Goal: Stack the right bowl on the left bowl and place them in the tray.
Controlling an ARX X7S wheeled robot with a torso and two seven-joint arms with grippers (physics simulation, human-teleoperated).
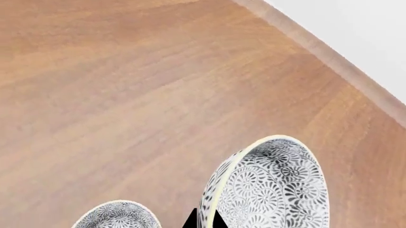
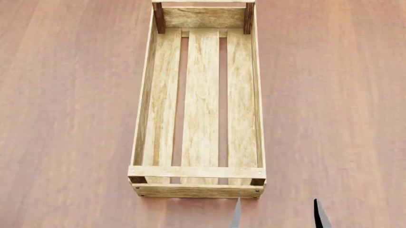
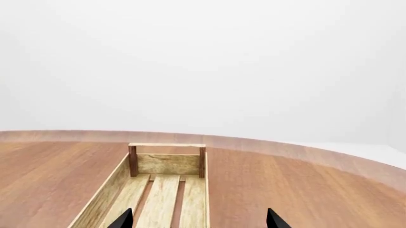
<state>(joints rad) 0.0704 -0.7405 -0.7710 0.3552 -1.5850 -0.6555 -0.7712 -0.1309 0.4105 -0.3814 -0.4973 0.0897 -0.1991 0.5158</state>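
Note:
In the left wrist view my left gripper (image 1: 204,222) is shut on the rim of a grey floral-patterned bowl (image 1: 273,185) with a cream edge, one dark fingertip on each side of the wall. The bowl is tilted on its side. A second bowl of the same pattern (image 1: 117,216) sits on the table beside it. The light-wood tray (image 2: 142,118) lies lengthwise in the middle of the head view, with nothing in it, and also shows in the right wrist view (image 3: 104,199). My right gripper (image 2: 278,216) is open and empty just beyond the tray's near right corner. Neither bowl shows in the head view.
The brown wooden table (image 2: 63,118) surrounds the tray on all sides. Its rounded edge (image 1: 330,57) runs near the held bowl in the left wrist view, and the far edge (image 3: 285,147) lies beyond the tray in the right wrist view.

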